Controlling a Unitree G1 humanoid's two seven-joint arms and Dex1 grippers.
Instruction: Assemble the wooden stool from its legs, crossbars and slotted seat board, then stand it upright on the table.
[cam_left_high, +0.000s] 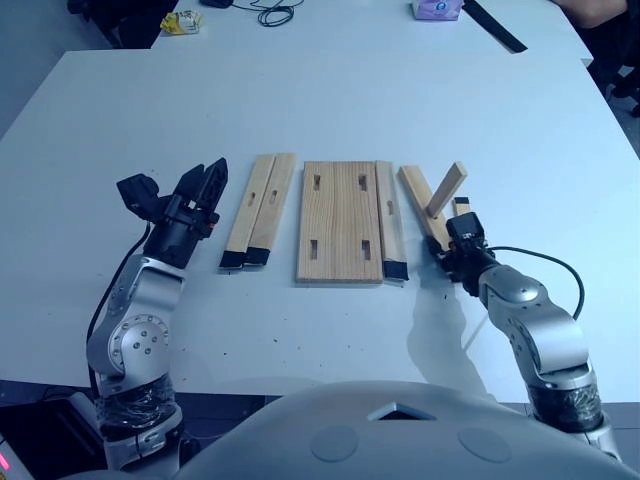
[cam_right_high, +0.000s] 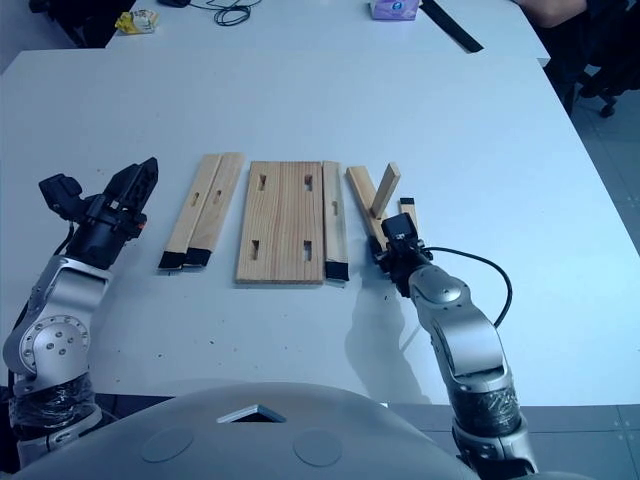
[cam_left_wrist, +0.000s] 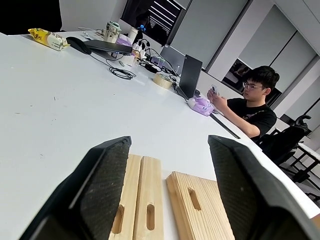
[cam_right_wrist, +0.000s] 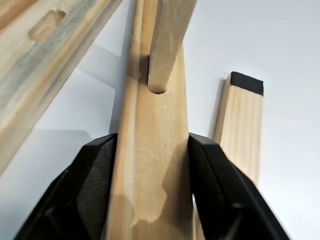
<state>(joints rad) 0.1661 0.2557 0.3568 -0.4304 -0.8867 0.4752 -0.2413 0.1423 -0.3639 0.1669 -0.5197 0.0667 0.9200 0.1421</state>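
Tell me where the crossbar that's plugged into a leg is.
The crossbar stands tilted in the slot of the leg that the right hand clamps, on the robot's right of the seat board in the head views.

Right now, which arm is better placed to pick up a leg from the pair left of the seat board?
Left. The left gripper hangs beside that pair, jaws open; the right gripper is clamped on the leg holding the crossbar.

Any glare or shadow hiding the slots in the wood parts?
Left eye view: even light, pale wooden seat board slots show dark and clear. Right wrist view: right gripper holds a wooden leg; soft shadow on the white table, slot rim readable.
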